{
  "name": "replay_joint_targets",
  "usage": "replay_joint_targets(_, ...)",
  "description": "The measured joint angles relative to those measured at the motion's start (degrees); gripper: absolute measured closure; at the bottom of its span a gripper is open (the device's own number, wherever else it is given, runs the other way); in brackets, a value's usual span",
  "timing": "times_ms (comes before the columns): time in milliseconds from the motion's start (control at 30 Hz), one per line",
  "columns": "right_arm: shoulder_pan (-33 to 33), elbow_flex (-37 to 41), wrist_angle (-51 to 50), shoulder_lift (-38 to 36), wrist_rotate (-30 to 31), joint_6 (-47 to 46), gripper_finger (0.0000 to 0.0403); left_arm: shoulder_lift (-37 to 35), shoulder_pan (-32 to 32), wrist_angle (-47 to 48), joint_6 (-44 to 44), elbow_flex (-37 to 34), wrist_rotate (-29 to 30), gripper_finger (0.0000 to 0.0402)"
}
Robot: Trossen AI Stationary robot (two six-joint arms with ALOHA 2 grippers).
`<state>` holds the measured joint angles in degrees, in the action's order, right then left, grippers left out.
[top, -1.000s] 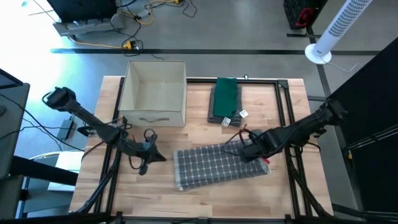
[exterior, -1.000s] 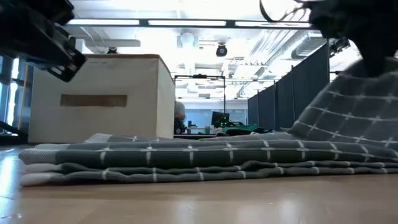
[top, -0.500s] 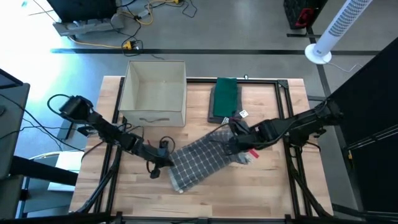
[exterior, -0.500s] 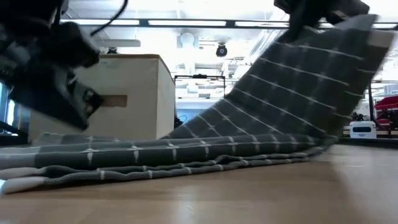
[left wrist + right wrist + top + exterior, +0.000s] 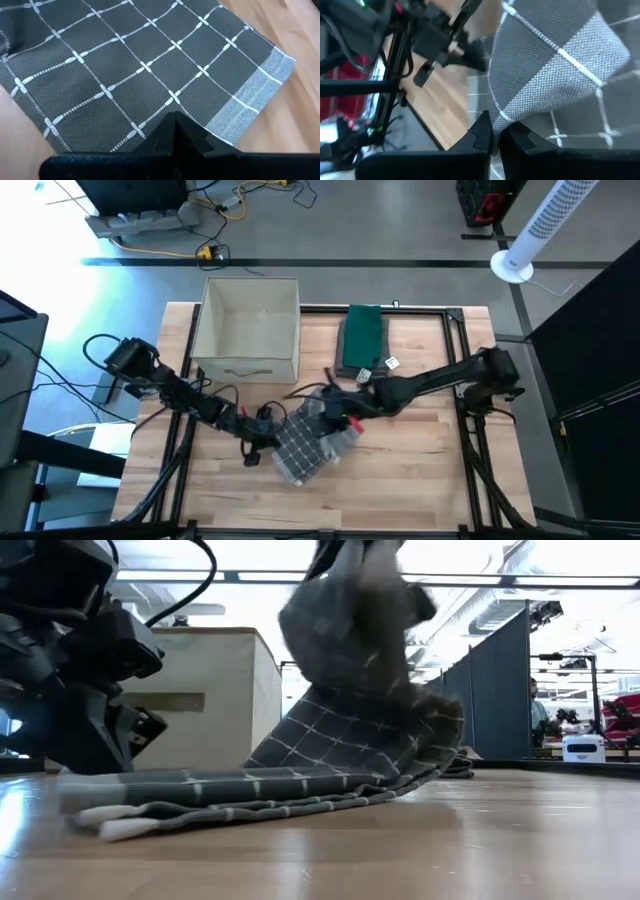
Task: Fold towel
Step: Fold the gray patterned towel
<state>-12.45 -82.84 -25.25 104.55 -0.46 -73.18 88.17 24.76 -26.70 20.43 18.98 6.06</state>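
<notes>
A grey towel [image 5: 303,448] with a white grid lies folded on the wooden table, its left part flat on the wood [image 5: 230,795]. Its right end is lifted and carried over the flat part. My right gripper [image 5: 338,413] is shut on that raised end, above the towel's middle. My left gripper [image 5: 268,436], fingers shut, stands at the towel's left end, its tips over the cloth [image 5: 125,65] near the pale striped hem [image 5: 255,95]. My left gripper has its shut fingertips [image 5: 175,125] down on the top layer of the flat part, a little in from the striped hem, coming from the table's left at a slant; that part lies flat on the table. My right gripper pinches the towel's raised end [image 5: 520,107] between its two fingers, bunched, several layers. The fingers come from the table's right. The cloth hangs from them in a slope down to the part on the table [image 5: 340,755].
An open cardboard box [image 5: 250,330] stands at the far left. A folded green cloth [image 5: 362,338] with a white tag [image 5: 390,363] lies at the far middle. Black frame rails [image 5: 455,360] run along the table's sides. Bare wood lies to the right.
My right gripper has gone toward the table's left and up with the towel's right end, which has lifted clear and come over the left half; the left half has stayed flat. My left gripper has moved right to the towel's left end.
</notes>
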Motion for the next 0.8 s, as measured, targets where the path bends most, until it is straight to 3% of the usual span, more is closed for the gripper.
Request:
replay_joint_targets(333,0.2,0.01,14.49,9.7,-6.63,-0.78,0.0397,-0.01,-0.64,-0.09,0.36,-0.02,-0.89,0.0402)
replay_joint_targets(800,1.21,0.03,22.79,12.78,-10.41,-1.54,0.0397,-0.01,-0.64,-0.13,0.36,-0.02,-0.95,0.0402)
